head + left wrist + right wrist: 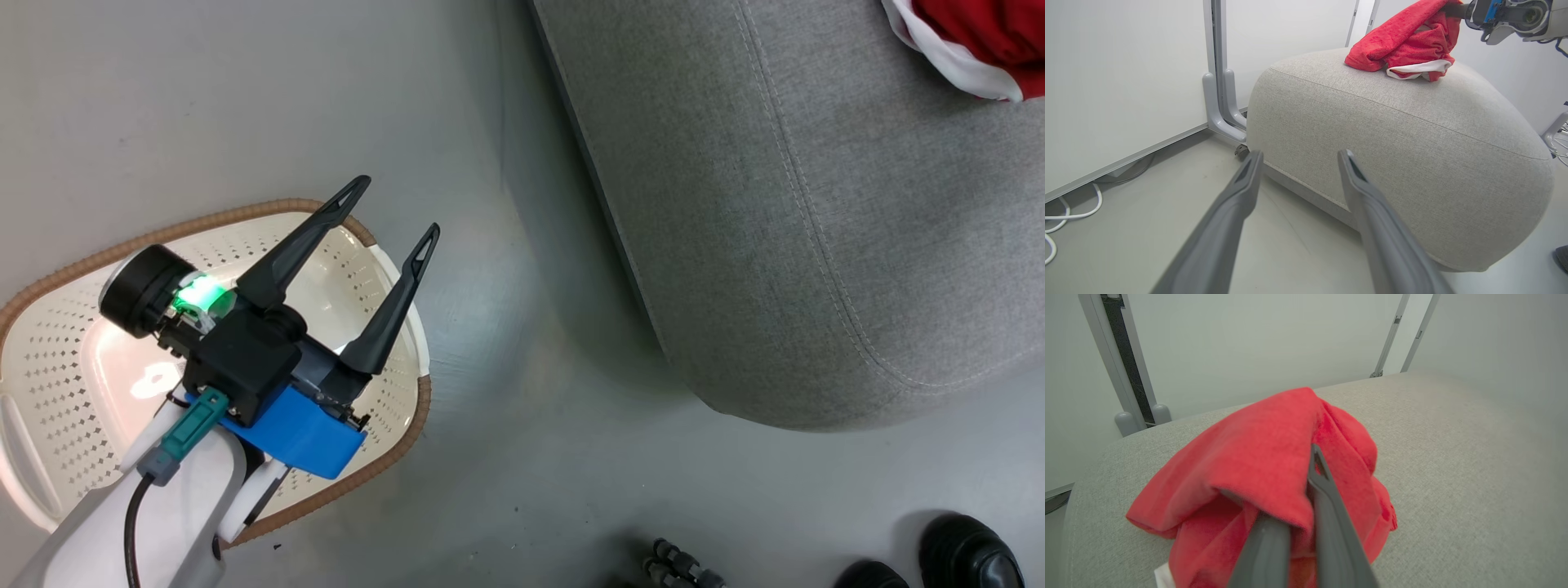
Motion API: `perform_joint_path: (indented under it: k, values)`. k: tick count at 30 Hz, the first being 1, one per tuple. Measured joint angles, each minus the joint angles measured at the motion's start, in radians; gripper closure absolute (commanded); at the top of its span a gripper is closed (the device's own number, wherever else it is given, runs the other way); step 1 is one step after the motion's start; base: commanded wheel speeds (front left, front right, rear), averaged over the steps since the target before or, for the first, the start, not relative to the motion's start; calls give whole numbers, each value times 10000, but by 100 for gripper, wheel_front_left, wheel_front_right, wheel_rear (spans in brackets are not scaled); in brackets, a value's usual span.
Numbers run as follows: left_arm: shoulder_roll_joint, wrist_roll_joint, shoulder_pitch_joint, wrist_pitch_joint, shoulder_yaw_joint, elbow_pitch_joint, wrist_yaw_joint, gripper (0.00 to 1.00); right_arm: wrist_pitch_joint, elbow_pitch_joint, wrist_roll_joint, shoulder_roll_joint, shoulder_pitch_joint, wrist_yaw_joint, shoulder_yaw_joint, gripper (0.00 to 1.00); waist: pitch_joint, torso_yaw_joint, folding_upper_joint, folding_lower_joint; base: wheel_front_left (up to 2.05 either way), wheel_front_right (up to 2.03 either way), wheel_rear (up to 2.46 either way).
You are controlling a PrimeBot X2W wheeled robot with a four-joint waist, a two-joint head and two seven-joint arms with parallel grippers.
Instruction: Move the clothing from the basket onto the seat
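On seat [1453, 477], right gripper [1306, 473] clamps clothing [1257, 457]; left gripper [397, 204] spread

L gripper [397, 204] hangs over basket [49, 359], fingers [302, 241] spread w/ free gap btw them. Visible part of basket's bottom is bare, reachable from above. Bare floor [522, 441] strip btw basket and seat [775, 245] gives passage; seat's rounded side blocks the way right of it. Seat top: clothing [1404, 45] heap w/ R gripper [1300, 486] pinched on it, bare fabric around. Grey post [1218, 81] stands just beside seat's end, wall panel [1106, 81] closes that side, cables [1069, 212] at its foot. A person's shoes [967, 555] on floor near seat's corner.
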State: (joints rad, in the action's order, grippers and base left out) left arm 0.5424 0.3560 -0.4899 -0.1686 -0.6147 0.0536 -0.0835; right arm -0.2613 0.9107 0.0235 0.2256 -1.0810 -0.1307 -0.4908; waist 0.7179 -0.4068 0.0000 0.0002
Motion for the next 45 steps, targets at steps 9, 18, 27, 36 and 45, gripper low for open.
perform_joint_path:
  k: [9,18,27,36,45]
  values:
    - [107,42,58,-35,105,-15,138,0,-6,-516,-326,-50,51,0,-320,0,-21,75,0,-1,0,0,0]
    - [46,63,30,-107,27,-153,165,0,-12,-846,-500,-228,294,0,-443,0,-129,101,0,-1,0,0,0]
    - [-435,249,1,-546,-86,-815,165,0,-12,-940,-892,-462,741,0,-282,0,-627,254,0,-1,0,0,0]
    - [-1538,491,136,-899,-270,-2092,23,0,-13,-1430,-913,-424,1833,0,-92,0,-1694,672,0,-2,0,0,0]
    - [-2650,573,792,-930,278,-2752,-274,0,-13,-2061,-966,-568,3438,0,142,0,-3090,1372,0,-2,0,0,0]
